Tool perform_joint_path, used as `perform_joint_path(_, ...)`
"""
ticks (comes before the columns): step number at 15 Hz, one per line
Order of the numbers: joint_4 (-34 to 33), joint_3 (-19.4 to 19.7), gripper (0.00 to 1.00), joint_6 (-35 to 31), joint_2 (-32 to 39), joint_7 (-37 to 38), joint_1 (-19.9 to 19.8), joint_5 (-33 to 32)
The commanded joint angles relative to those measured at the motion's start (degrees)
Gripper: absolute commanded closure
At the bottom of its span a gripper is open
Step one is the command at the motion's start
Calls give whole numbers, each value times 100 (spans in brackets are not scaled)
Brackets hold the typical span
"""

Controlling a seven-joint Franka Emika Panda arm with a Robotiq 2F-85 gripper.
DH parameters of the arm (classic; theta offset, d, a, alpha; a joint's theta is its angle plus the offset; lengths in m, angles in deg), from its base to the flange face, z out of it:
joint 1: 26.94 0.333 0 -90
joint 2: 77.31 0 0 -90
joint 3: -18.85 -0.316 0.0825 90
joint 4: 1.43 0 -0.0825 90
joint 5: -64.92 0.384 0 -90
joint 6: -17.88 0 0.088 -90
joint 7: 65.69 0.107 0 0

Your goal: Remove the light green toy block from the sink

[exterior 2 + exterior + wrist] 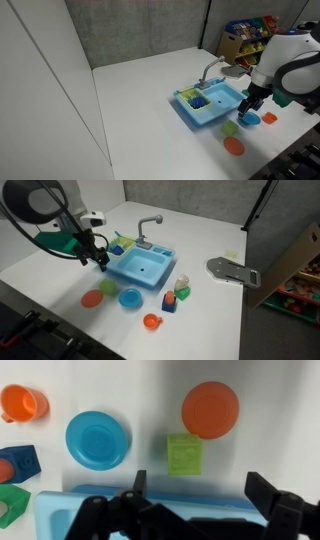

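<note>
The light green toy block (184, 454) lies on the white table outside the sink, between the sink's edge and an orange-red plate. It also shows in both exterior views (107, 284) (230, 128). The light blue sink (120, 266) (190, 113) has a grey faucet (148, 225), and its rim fills the bottom of the wrist view (60, 510). My gripper (200, 485) is open and empty. It hovers over the sink's edge, well above and beside the block (97, 258) (250, 103).
An orange-red plate (210, 408) and a blue plate (97, 438) lie by the block. An orange cup (20, 403), a blue block with a red piece (18, 463) and a dark green piece (12, 505) lie further along. A grey flat object (232, 270) sits near the table's edge.
</note>
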Motion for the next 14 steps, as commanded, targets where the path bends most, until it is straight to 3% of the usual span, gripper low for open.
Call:
perform_joint_path(1,-283,34,0,1026,-503,-131,-46,200)
perform_joint_path(6,-864,80,0,2312,-1023,-102,-57,340)
perform_joint_path(14,-1696,74,0,3802,-2061,5,-56,214)
